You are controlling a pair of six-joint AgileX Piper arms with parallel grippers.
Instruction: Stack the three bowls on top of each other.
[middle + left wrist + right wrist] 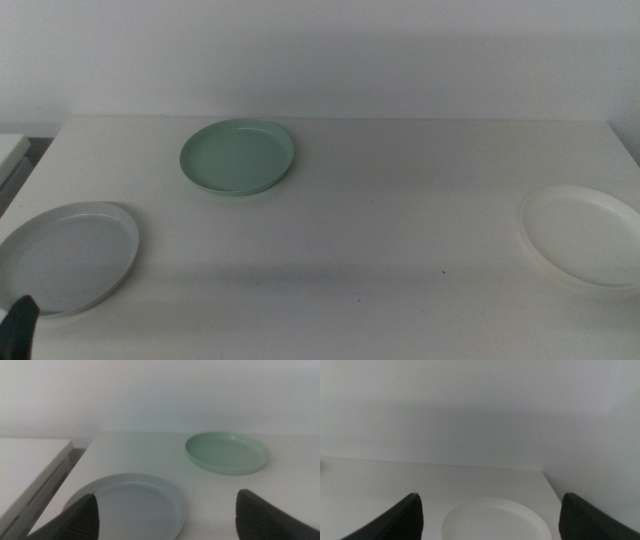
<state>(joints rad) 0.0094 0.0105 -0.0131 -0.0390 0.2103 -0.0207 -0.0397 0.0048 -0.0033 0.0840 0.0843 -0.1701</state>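
bare test-bench setting: plain white table against blank white wall

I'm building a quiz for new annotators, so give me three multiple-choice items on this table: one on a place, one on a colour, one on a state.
1. Which bowl lies farthest back on the table?
A. light grey
B. mint green
C. white

2. What colour is the bowl ahead of the right gripper?
A. white
B. mint green
C. red

3. How do the bowls lie?
A. all stacked
B. two stacked
C. all apart

Key: 1 B, the mint green bowl sits behind the light grey bowl; 2 A, the right gripper faces the white bowl; 3 C, no bowl touches another.
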